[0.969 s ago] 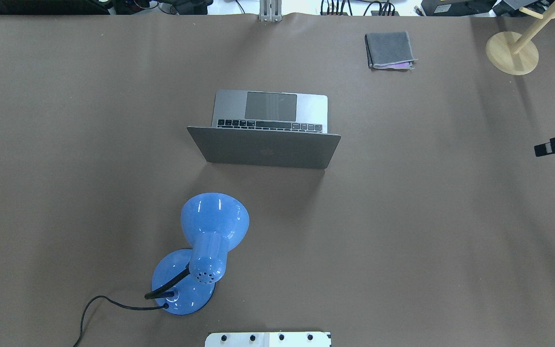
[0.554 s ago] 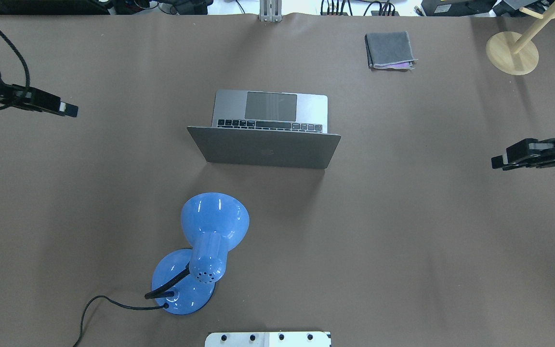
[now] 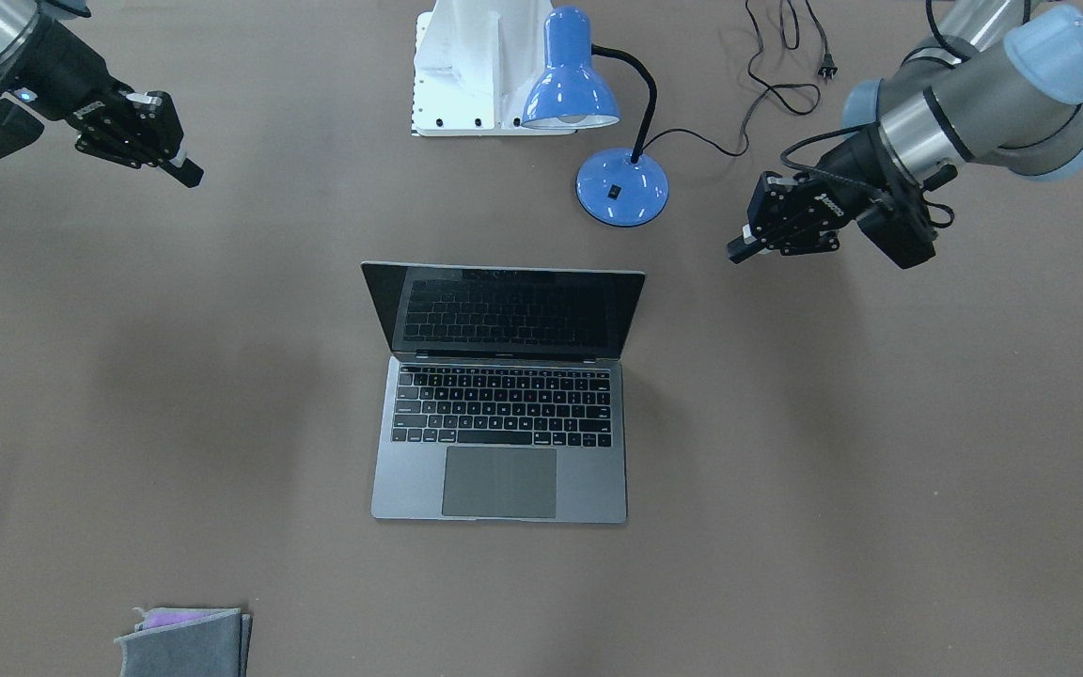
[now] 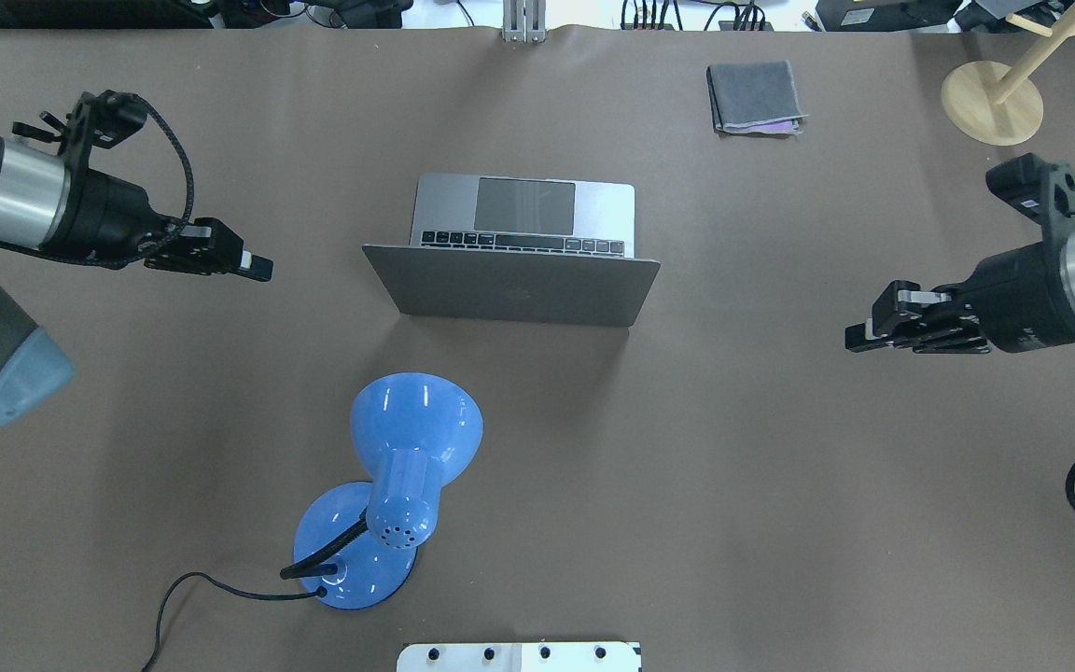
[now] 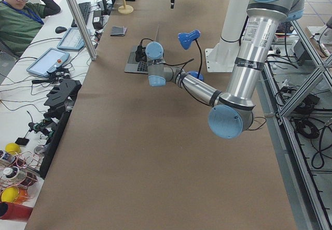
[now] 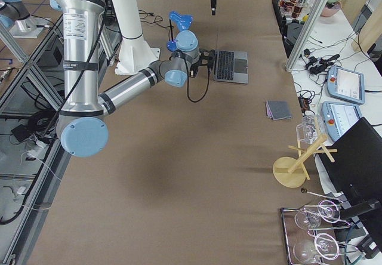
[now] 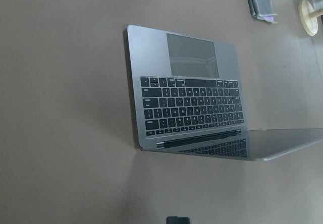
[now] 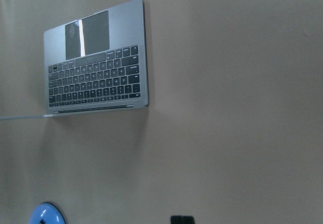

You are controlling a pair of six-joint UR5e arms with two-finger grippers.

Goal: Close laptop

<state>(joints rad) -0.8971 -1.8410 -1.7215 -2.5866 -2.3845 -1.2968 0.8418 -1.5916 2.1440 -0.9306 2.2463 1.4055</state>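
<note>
The space-grey laptop (image 4: pixel 519 289) stands open in the middle of the table, its lid upright and its back toward me. Its black keys and trackpad show in the front-facing view (image 3: pixel 501 414) and in both wrist views (image 7: pixel 192 108) (image 8: pixel 96 82). My left gripper (image 4: pixel 258 269) hovers left of the lid, apart from it, fingers together and empty; it also shows in the front-facing view (image 3: pixel 739 252). My right gripper (image 4: pixel 859 336) hovers well right of the laptop, fingers together and empty, and shows in the front-facing view (image 3: pixel 189 174).
A blue desk lamp (image 4: pixel 407 467) with a black cord stands on my side of the laptop, close behind the lid. A folded grey cloth (image 4: pixel 754 96) lies at the far right. A wooden stand (image 4: pixel 992 101) is at the far right corner.
Both arms have swung in from the table's sides toward the laptop. The laptop, lamp and cloth have not moved.
</note>
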